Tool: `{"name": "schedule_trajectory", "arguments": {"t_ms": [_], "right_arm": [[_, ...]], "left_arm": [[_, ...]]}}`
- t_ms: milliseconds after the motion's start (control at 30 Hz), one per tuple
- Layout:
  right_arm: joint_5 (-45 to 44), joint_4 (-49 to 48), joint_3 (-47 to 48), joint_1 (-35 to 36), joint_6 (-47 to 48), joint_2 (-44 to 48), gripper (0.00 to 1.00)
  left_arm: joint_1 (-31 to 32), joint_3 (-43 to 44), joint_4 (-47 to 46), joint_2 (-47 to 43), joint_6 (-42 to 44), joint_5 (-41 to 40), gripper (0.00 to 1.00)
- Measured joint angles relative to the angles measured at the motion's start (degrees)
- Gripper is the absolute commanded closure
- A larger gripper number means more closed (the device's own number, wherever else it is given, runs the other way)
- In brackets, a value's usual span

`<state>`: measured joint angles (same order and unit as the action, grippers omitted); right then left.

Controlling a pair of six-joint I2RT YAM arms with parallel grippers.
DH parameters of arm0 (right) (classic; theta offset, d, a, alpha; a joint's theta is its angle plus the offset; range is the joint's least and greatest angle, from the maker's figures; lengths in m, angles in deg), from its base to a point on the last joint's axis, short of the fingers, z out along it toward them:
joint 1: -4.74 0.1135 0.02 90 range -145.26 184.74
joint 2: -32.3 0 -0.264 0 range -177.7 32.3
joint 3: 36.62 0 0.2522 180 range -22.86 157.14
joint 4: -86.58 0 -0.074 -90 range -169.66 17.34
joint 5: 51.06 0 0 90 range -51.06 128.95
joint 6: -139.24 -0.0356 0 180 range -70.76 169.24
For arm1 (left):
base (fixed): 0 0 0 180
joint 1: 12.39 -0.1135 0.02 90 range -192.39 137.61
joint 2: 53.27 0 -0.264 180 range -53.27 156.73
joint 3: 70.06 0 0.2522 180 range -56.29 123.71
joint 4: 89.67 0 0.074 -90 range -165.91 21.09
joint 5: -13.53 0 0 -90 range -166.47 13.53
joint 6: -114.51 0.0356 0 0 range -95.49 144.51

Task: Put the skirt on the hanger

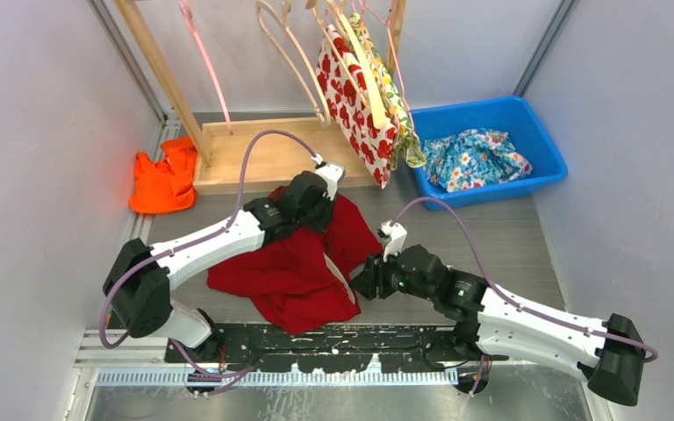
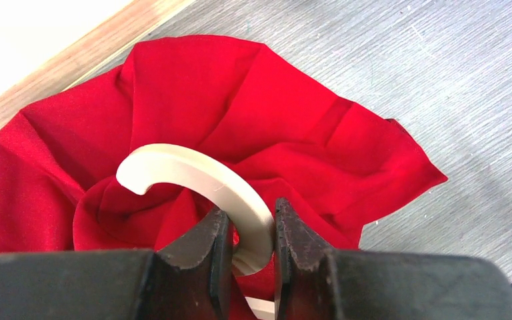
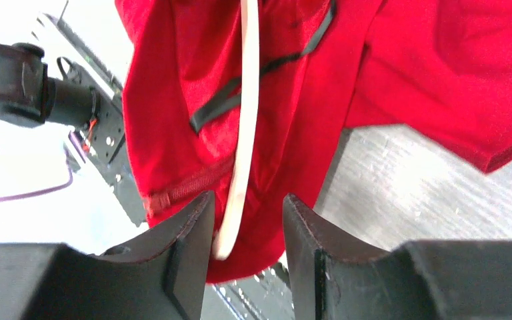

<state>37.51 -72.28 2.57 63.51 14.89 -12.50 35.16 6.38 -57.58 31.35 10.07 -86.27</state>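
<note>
A red skirt (image 1: 303,263) lies crumpled on the grey table between the arms. A cream hanger lies partly inside it. My left gripper (image 1: 319,200) is at the skirt's far edge, shut on the hanger's curved hook (image 2: 200,177), with red cloth (image 2: 240,100) bunched below. My right gripper (image 1: 362,279) is at the skirt's right edge, open. In the right wrist view the hanger's thin arm (image 3: 245,120) runs down over the red cloth (image 3: 400,73), its tip between my spread fingertips (image 3: 197,217).
A wooden rack (image 1: 254,153) at the back holds several hangers and a strawberry-print garment (image 1: 360,114). A blue bin (image 1: 540,153) with floral cloth (image 1: 476,158) sits back right. An orange cloth (image 1: 165,180) lies back left.
</note>
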Motion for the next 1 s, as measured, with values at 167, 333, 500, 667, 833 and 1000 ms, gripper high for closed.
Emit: {"name": "schedule_trajectory", "arguments": {"t_ms": [167,333,500,667,833,1000], "right_arm": [[4.2,4.3,-3.8,1.3,-0.2,8.0,0.52],[6.7,8.0,-4.4,2.3,-0.2,14.0,0.48],[8.6,6.7,-4.7,2.8,-0.2,11.6,0.44],[8.9,2.9,-5.2,4.7,0.3,3.0,0.44],[7.9,-1.0,-5.5,7.3,0.7,-3.0,0.56],[5.7,-4.3,-5.7,9.4,0.8,-3.9,0.48]], "left_arm": [[-0.3,0.6,0.4,0.3,0.2,0.0,1.00],[-0.7,1.3,0.7,1.5,0.2,0.2,1.00],[-1.1,1.7,0.8,2.3,0.3,0.5,1.00],[-1.2,1.8,0.8,2.3,0.4,0.7,1.00],[-1.3,1.8,1.0,2.3,0.4,0.9,1.00],[-1.6,2.0,1.2,2.4,0.6,1.1,1.00]]}}
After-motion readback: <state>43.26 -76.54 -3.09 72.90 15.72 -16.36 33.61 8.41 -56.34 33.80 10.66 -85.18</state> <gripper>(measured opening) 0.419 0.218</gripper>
